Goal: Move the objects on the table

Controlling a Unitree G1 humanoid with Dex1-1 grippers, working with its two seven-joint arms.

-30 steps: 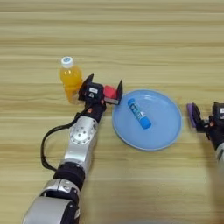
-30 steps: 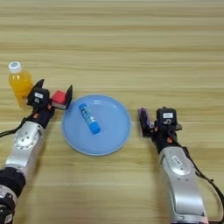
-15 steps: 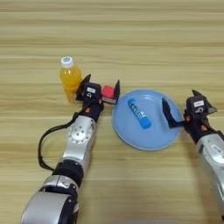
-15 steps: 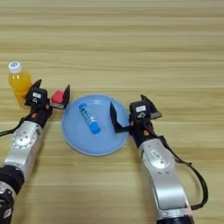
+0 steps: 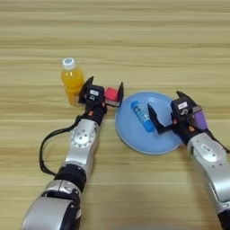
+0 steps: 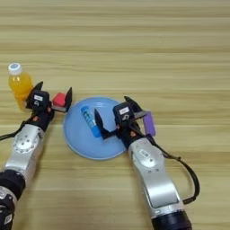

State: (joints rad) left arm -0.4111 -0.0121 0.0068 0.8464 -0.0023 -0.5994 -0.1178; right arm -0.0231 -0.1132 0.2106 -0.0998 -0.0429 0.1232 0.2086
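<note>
Left gripper (image 5: 103,91): fingers spread, red cube (image 5: 111,94) between them, just left of the light-blue plate (image 5: 134,137). Orange juice bottle (image 5: 72,82) just outside its left finger.

Right gripper (image 6: 113,115): fingers wide apart over the plate, blue tube (image 6: 90,121) just beyond the left fingertip; purple block (image 6: 149,124) beside the right finger, shown clear on the table (image 6: 134,45) only in the right eye view.
</note>
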